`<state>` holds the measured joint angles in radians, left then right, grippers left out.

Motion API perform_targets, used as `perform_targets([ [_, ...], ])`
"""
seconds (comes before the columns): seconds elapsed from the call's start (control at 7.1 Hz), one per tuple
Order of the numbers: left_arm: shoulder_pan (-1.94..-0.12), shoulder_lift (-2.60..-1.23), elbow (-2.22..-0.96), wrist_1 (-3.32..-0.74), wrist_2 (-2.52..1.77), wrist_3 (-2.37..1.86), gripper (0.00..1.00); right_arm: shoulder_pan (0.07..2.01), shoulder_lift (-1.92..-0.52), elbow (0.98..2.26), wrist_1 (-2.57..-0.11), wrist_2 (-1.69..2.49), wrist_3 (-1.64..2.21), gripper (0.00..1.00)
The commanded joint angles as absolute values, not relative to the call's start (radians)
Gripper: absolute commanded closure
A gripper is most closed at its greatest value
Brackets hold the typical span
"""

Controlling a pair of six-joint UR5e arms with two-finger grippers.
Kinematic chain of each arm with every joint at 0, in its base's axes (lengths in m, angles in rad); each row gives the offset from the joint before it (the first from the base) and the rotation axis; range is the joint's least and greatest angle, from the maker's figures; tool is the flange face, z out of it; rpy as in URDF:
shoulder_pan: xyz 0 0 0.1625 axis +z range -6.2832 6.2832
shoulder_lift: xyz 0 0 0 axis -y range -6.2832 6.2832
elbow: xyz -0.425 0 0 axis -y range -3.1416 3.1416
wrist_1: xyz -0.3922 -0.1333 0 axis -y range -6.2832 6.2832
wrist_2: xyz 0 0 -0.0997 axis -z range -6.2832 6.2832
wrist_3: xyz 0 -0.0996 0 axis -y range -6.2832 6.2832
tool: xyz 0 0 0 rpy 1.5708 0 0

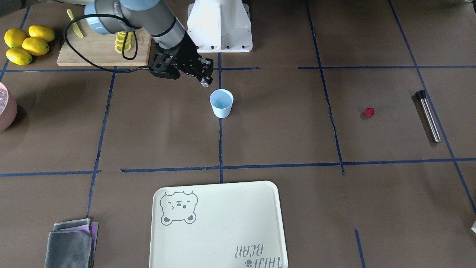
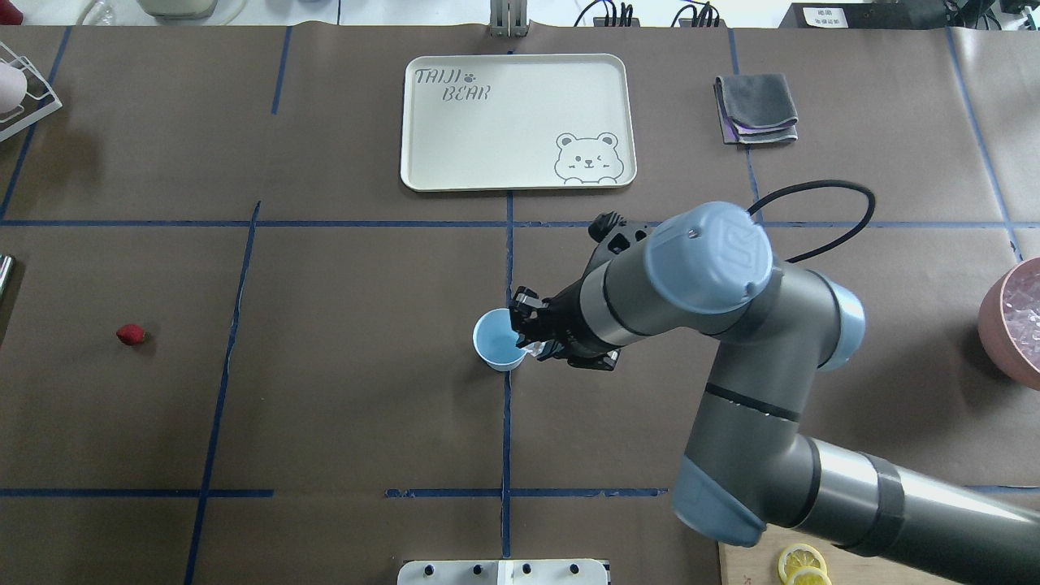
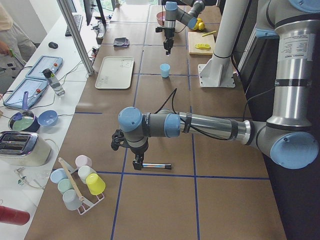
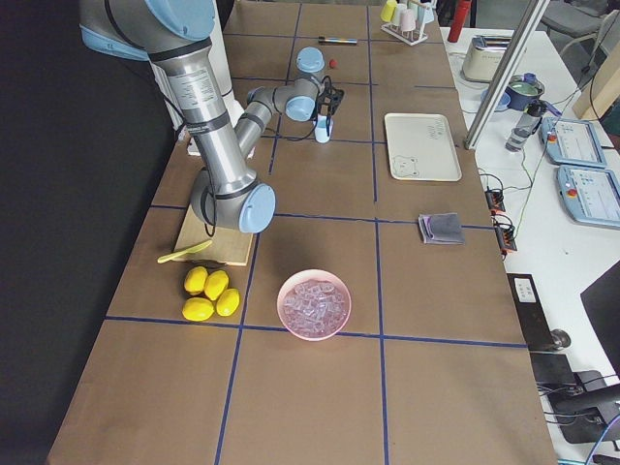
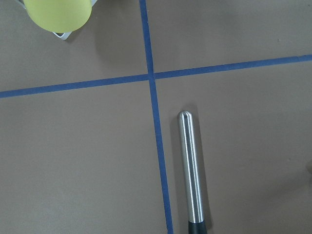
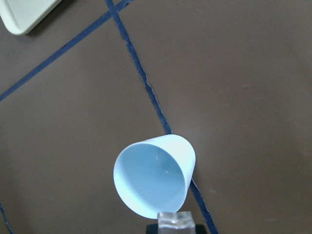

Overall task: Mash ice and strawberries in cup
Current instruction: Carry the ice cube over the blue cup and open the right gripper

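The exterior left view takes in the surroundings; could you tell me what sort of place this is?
Probably a robotics lab staging drink-making: tape-gridded table, teach pendants on the side bench, lemons and an ice bowl.

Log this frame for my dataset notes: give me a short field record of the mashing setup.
cup: upright, looks empty
ice: pinched in right gripper, at the cup's rim
strawberry: on the table, apart from the cup
metal muddler: lying on the table, below left gripper
left gripper state: cannot tell
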<state>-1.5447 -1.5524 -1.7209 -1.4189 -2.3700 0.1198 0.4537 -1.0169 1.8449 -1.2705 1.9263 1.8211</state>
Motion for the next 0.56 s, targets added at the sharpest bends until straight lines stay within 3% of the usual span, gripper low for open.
perform_targets([
  [0.0,-1.545,-1.552,-1.721,-1.419,-2.37,0.12,0.0,0.417,-0.962,1.783,-1.273,1.873,1.832,0.96],
  [0.42,-1.545,-1.551,-1.727,-1.419,-2.37,0.12,0.0,0.411,-0.942,1.76,-1.281,1.778,1.832,0.95],
])
